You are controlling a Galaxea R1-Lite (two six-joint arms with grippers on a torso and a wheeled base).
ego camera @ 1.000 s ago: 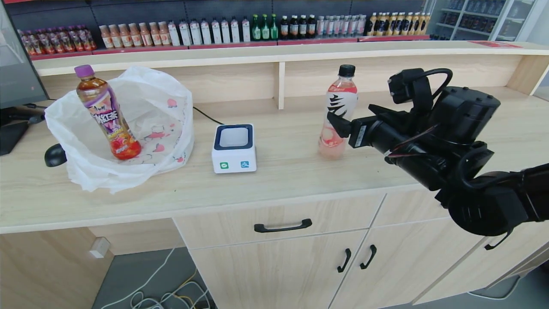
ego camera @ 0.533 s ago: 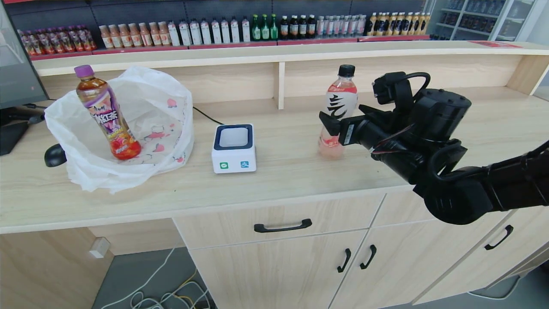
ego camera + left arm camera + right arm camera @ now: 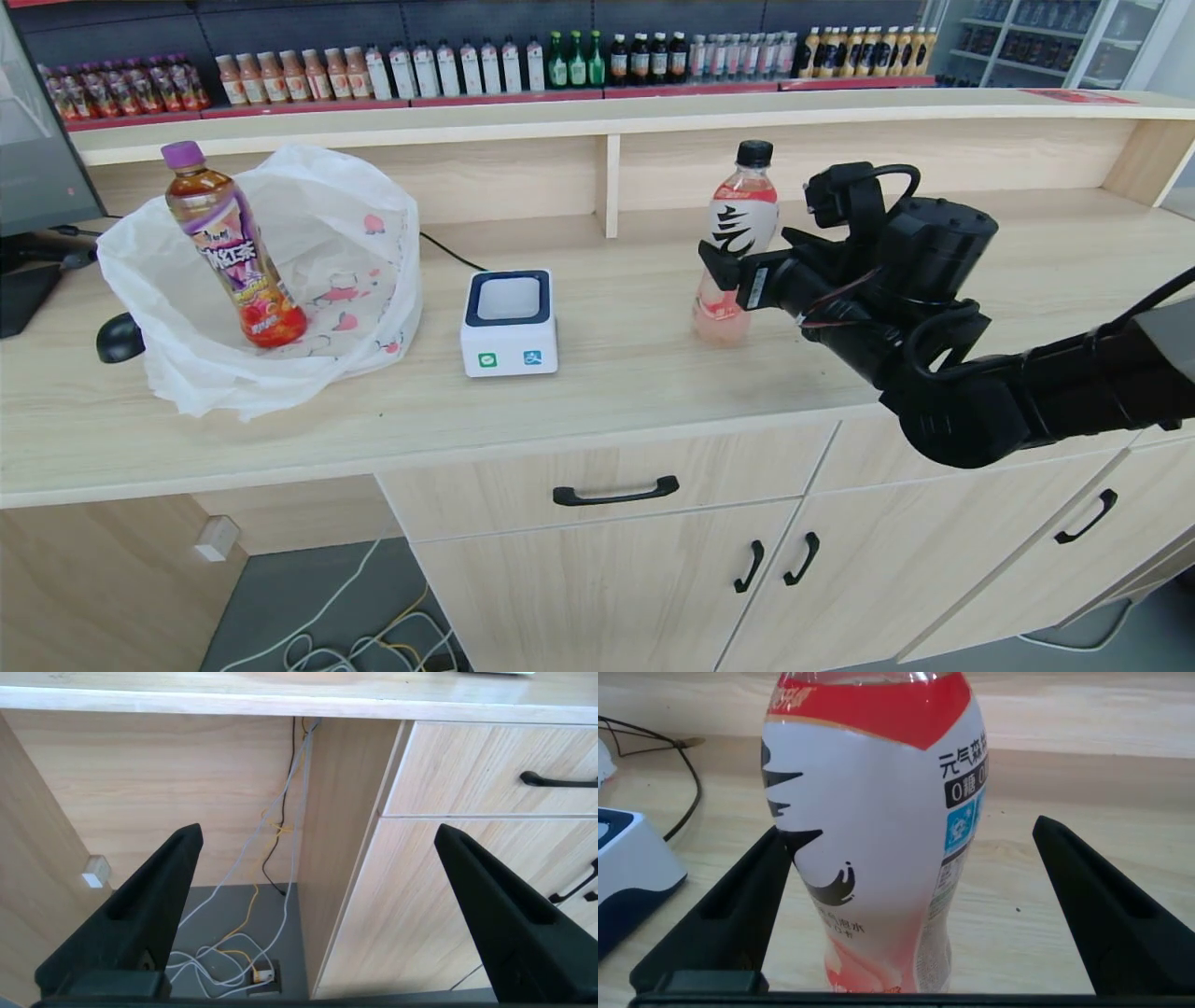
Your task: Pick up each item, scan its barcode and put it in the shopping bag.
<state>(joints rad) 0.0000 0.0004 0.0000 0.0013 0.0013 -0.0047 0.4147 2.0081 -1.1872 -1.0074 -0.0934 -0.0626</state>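
Note:
A pink drink bottle (image 3: 738,219) with a black cap stands upright on the wooden counter (image 3: 635,373), right of the scanner. My right gripper (image 3: 733,268) is at its lower half, open. In the right wrist view the bottle (image 3: 878,831) stands between the spread fingers of that gripper (image 3: 913,831), with a gap on one side. A white scanner (image 3: 509,322) sits mid-counter. At the left, the white shopping bag (image 3: 355,243) holds a leaning tea bottle (image 3: 233,247) with a purple cap. My left gripper (image 3: 320,833) is open in front of the counter, holding nothing.
A raised shelf ledge (image 3: 840,112) with an upright divider (image 3: 608,187) runs behind the counter. A black mouse (image 3: 119,338) and a monitor (image 3: 37,140) sit at the far left. The scanner's cable (image 3: 448,252) trails toward the back. Cabinet drawers (image 3: 495,775) lie below.
My right arm has moved forward and left, bringing its open fingers around the pink bottle. The bottle, bag and scanner have not moved.

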